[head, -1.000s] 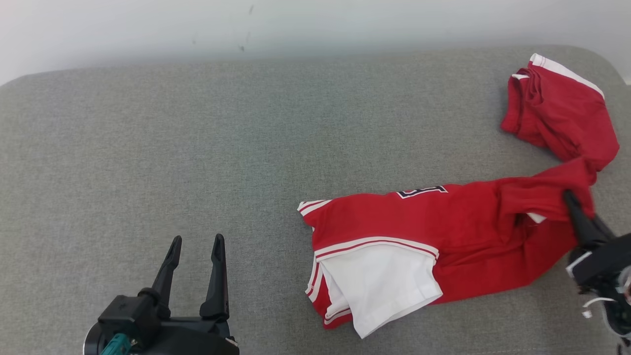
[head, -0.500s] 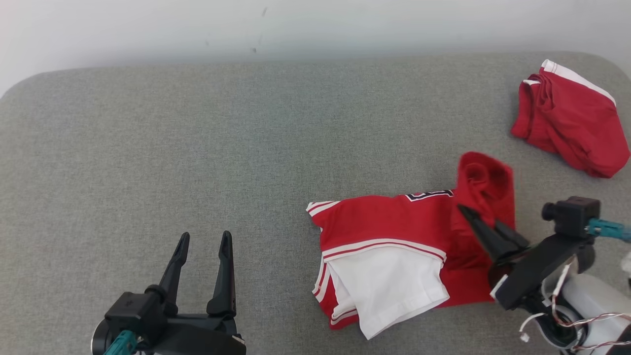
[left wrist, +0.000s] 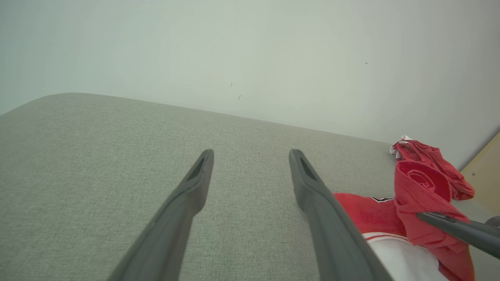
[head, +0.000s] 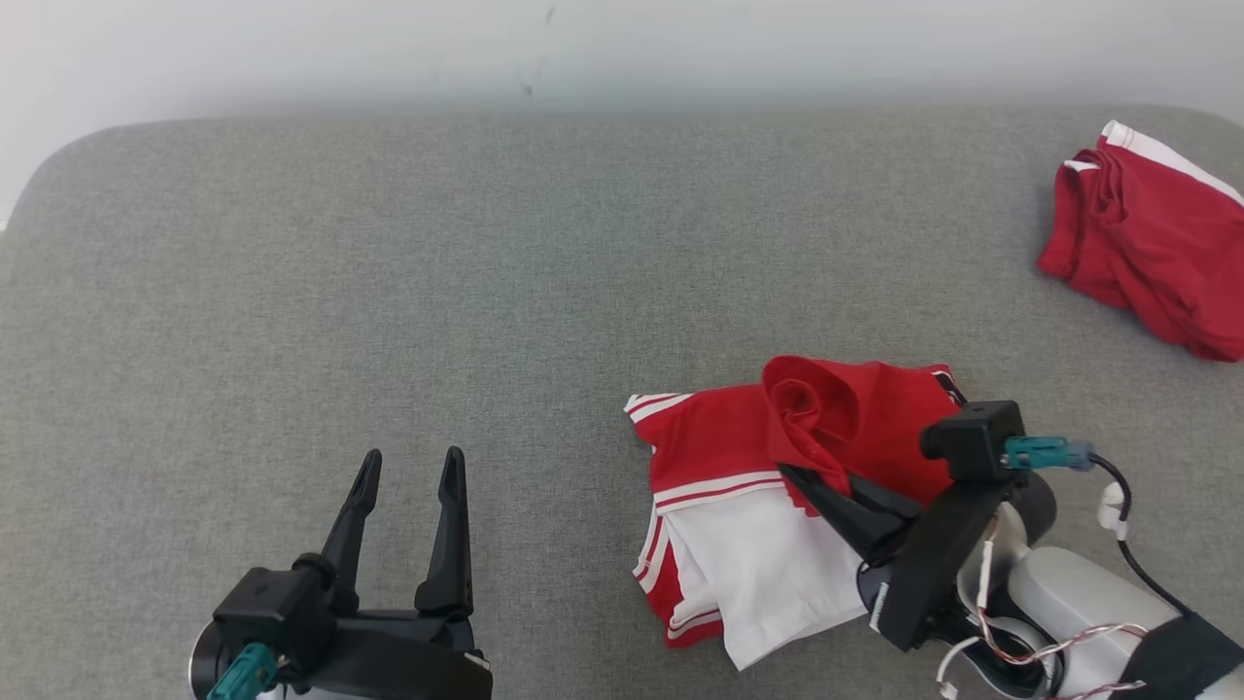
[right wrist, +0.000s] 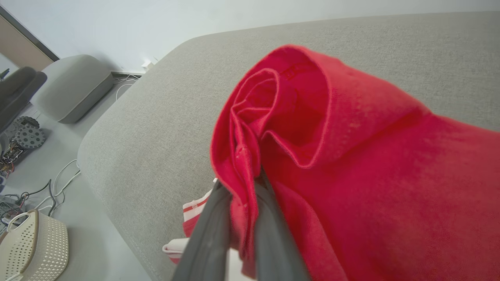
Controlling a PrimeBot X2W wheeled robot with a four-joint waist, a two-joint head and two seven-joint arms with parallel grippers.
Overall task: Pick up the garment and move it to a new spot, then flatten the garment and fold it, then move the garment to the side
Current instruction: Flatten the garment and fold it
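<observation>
Garment (head: 714, 442), red with white trim and a white panel, lies bunched at the lower right of centre in the head view, on the grey surface (head: 389, 253). The right gripper (head: 807, 483) has its jaws pressed together on a fold of the red cloth, which rises in a rolled hump above the rest. In the right wrist view the cloth is pinched between the two fingers (right wrist: 209, 234). The left gripper (head: 413, 457) sits at the lower left, jaws apart over bare surface, well apart from the garment. A second red piece (head: 1147, 243) lies apart at the upper right edge. A pale basket (right wrist: 31, 242) and cables (right wrist: 58, 183) lie on the floor at the wrist view's lower left. Dark-edged lettering (left wrist: 381, 200) shows on the garment, too small to read.
</observation>
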